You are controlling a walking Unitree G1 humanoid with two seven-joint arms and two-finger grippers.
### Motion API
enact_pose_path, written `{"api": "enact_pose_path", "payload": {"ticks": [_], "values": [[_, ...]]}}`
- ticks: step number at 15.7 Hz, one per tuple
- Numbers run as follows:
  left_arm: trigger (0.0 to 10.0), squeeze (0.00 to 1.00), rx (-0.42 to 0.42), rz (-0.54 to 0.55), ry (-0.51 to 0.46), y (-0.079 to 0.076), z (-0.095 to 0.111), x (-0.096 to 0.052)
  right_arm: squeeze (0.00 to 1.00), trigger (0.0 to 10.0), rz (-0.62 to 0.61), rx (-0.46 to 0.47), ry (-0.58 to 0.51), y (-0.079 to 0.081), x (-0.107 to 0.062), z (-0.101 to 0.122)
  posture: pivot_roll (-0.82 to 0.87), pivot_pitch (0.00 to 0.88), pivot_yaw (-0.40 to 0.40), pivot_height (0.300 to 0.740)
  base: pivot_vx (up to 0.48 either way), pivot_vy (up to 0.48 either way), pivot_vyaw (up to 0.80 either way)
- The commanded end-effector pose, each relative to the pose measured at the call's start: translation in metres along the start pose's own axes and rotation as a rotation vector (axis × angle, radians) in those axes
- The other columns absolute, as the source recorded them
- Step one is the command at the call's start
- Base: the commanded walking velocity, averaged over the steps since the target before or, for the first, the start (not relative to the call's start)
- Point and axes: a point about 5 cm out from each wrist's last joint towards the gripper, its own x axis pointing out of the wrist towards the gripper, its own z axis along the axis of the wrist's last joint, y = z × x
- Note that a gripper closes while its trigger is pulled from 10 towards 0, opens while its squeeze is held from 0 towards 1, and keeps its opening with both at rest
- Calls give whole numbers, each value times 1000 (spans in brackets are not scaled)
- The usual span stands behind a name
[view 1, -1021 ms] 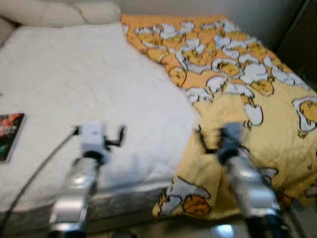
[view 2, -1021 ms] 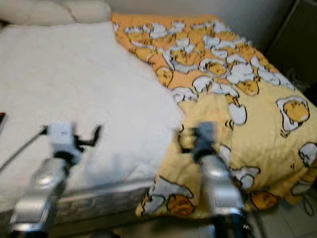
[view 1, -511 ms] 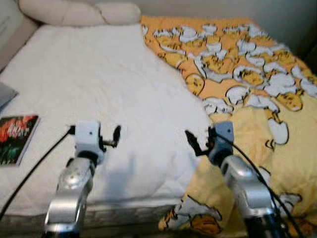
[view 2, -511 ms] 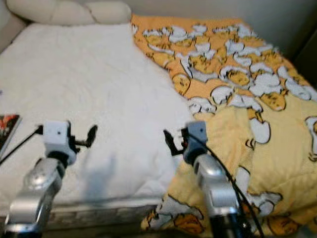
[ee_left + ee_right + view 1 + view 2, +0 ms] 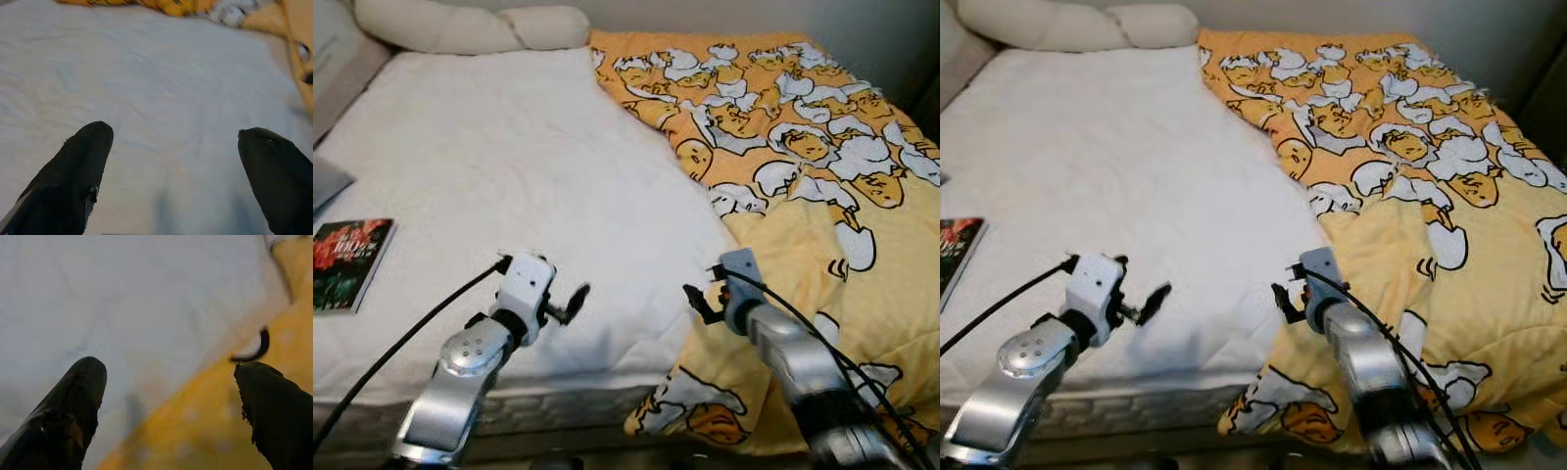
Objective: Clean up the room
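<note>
A yellow-orange blanket (image 5: 803, 166) printed with cartoon figures covers the right half of the bed and hangs over its foot edge. The white sheet (image 5: 509, 166) lies bare on the left half. My right gripper (image 5: 697, 304) hovers open at the blanket's inner edge near the foot of the bed; the right wrist view has that edge between its fingers (image 5: 78, 396). My left gripper (image 5: 572, 297) is open low over the white sheet (image 5: 161, 88), holding nothing. A book (image 5: 347, 262) with a red and dark cover lies flat on the sheet at the far left.
Two cream pillows (image 5: 460, 24) lie across the head of the bed. A grey flat object (image 5: 325, 181) pokes in at the left edge above the book. The mattress front edge (image 5: 568, 401) runs just below my arms. A dark wall or furniture stands at the far right.
The camera has shifted, showing more of the book. My left gripper has swung right and lower toward the foot edge. The right gripper stays by the blanket's edge.
</note>
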Motion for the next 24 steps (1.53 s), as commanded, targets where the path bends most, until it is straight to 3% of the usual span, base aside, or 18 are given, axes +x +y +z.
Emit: {"api": "enact_pose_path", "payload": {"ticks": [1,2,3,5,7,11,24], "values": [[10000,169,34,-46,10,-2,2,0,780,10000,-28,-8,39,-2,4,-3,101,80,2,740,0,0,0],[10000,169,43,-67,19,-3,1,-1,780,10000,-29,-6,55,-1,6,-4,101,80,2,740,0,0,0],[10000,165,68,-121,39,-3,0,-4,0,10000,-10,-36,102,4,12,-6,105,84,7,740,0,0,0],[10000,165,94,-176,57,-4,-2,-8,0,10000,7,-79,140,9,17,-9,110,89,10,740,0,0,0],[10000,169,112,-221,81,-5,-5,-13,0,0,-4,-113,193,9,20,-17,114,94,10,740,0,0,0],[10000,169,129,-297,106,-9,-7,-21,0,0,-40,-187,262,7,21,-33,120,100,8,740,0,0,0],[10000,165,122,-337,120,-10,-9,-25,0,0,-24,-147,234,0,21,-33,111,97,11,740,0,0,0]]}}
